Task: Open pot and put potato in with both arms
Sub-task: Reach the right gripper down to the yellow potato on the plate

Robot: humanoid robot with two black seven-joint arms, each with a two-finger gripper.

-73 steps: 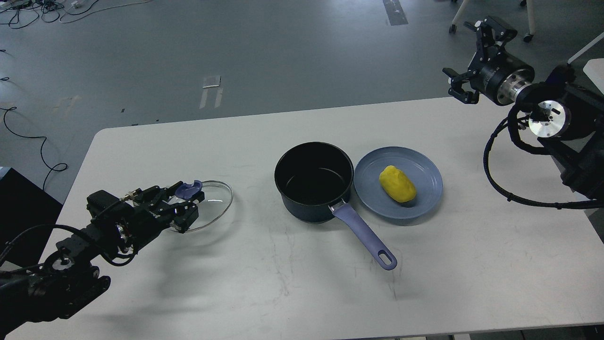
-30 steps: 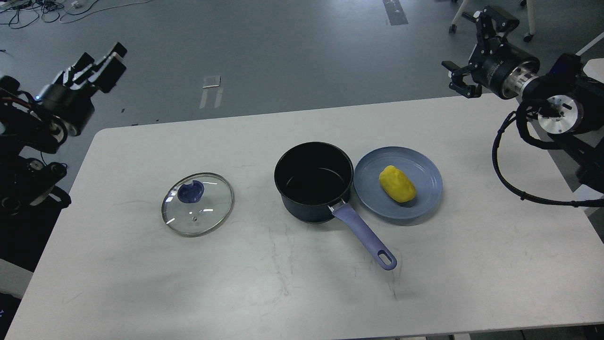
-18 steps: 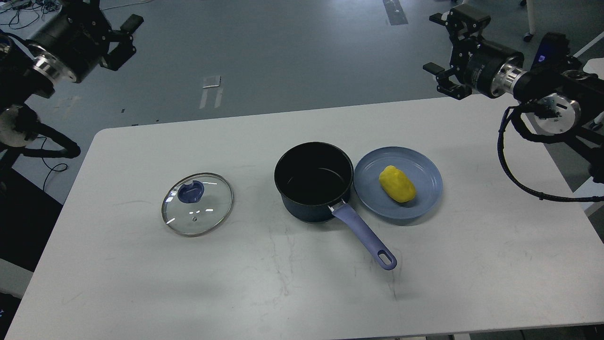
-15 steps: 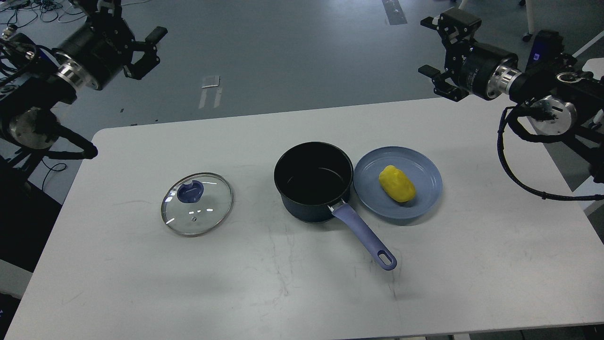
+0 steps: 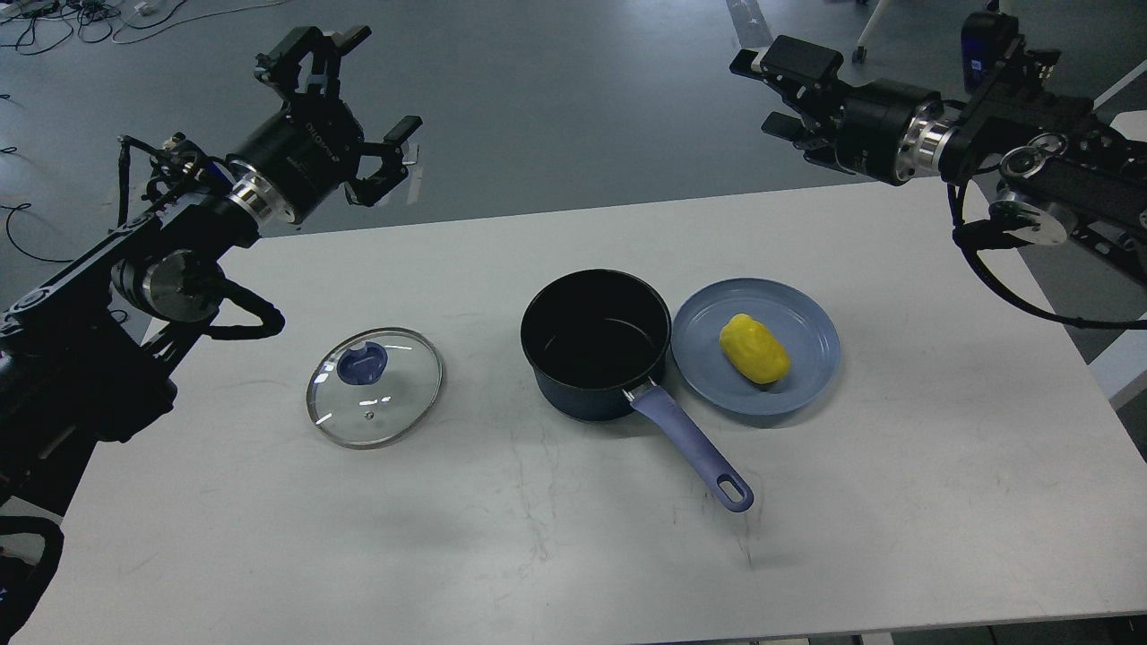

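A dark blue pot [image 5: 596, 345] with a purple handle stands open and empty at the table's middle. Its glass lid [image 5: 375, 386] with a purple knob lies flat on the table to the left. A yellow potato [image 5: 754, 348] lies on a blue plate [image 5: 811, 376] just right of the pot. My left gripper [image 5: 345, 94] is open and empty, raised above the table's far left edge. My right gripper [image 5: 775, 90] is open and empty, raised beyond the far edge, behind the plate.
The white table [image 5: 573, 537] has bare room in front and at the right. Beyond it is grey floor with cables [image 5: 54, 260] at the left and chair legs [image 5: 865, 36] at the top right.
My left gripper let go of the lid, which now lies flat, then rose and swung right over the far left edge. My right gripper moved left toward the plate's far side.
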